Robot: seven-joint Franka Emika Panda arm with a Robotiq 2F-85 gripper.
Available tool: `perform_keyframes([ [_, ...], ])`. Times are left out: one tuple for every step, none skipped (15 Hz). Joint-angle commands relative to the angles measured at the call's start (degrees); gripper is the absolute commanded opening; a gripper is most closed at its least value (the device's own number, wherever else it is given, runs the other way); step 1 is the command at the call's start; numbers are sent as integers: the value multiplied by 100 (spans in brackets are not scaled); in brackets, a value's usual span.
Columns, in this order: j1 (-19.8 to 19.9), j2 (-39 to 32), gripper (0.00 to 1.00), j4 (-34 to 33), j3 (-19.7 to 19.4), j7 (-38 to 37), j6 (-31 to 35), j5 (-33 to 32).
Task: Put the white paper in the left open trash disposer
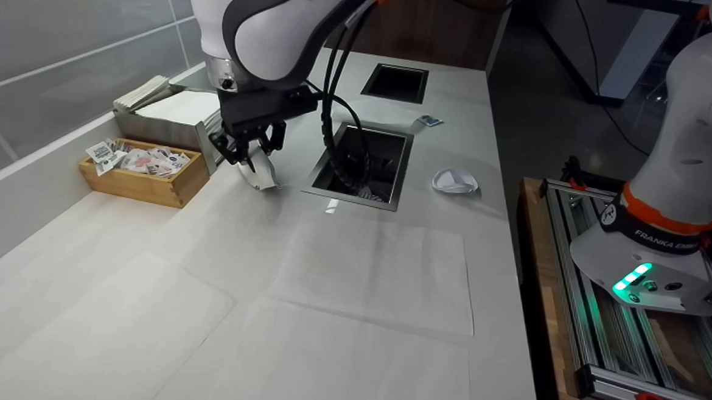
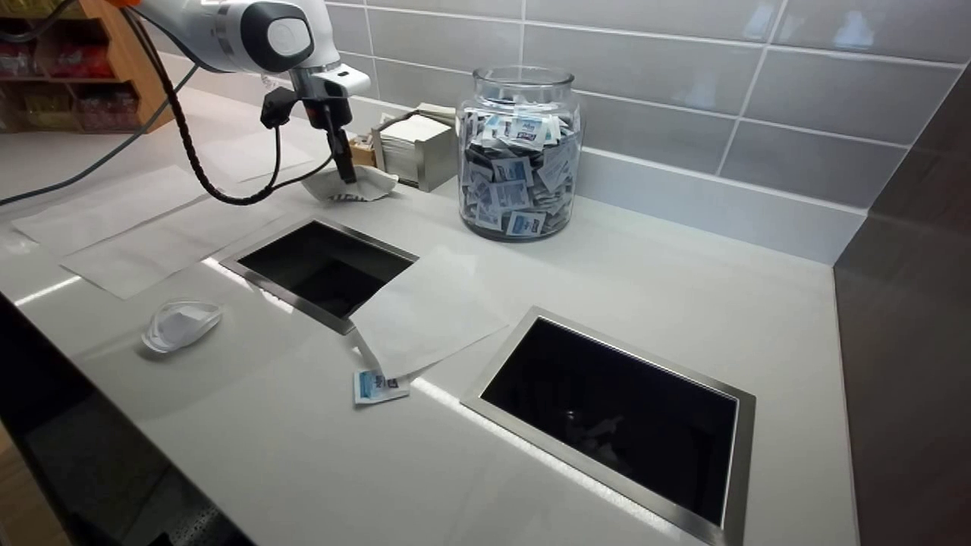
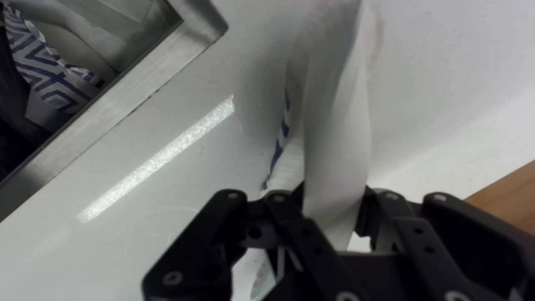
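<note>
Pincer (image 3: 332,200) holding white paper (image 3: 336,125), disposer (image 3: 125,92) nearby

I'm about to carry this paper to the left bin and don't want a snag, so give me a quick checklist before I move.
1. Gripper holding the paper: ok, closed on it.
2. Paper raised off the counter: cannot tell.
3. Paper over the left bin: not ok, it is beside the opening.
4. Bin rim uncovered: not ok, a sheet overlaps it on one side.
5. Scrap out of the path: ok, it lies across the bin from the gripper.
6. Cable clear of the rim: ok, not touching it.
</note>
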State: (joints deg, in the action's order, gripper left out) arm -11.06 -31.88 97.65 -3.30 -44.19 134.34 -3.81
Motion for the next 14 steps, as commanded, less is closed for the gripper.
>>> perform_keyframes([
  [-53, 47, 3, 40, -74, -150, -159, 0],
  [-40, 99, 2, 81, -84, -170, -166, 8],
  [-25, 180, 2, 135, -112, -213, -181, 7],
  [-23, 281, 3, 216, -169, -286, -187, -34],
  [2, 426, 3, 359, -248, -380, -151, -69],
  [38, 555, 3, 485, -336, -495, -127, -96],
  [54, 662, 3, 584, -447, -630, -109, -166],
  [89, 813, 3, 726, -544, -756, -111, -212],
  [112, 912, 3, 827, -657, -915, -153, -301],
  [161, 1025, 3, 963, -738, -1080, -231, -337],
  [232, 1118, 3, 1074, -754, -1173, -378, -312],
  [288, 1215, 3, 1229, -763, -1253, -535, -319],
  [360, 1284, 3, 1316, -740, -1276, -724, -275],
  [427, 1370, 3, 1436, -695, -1287, -947, -218],
])
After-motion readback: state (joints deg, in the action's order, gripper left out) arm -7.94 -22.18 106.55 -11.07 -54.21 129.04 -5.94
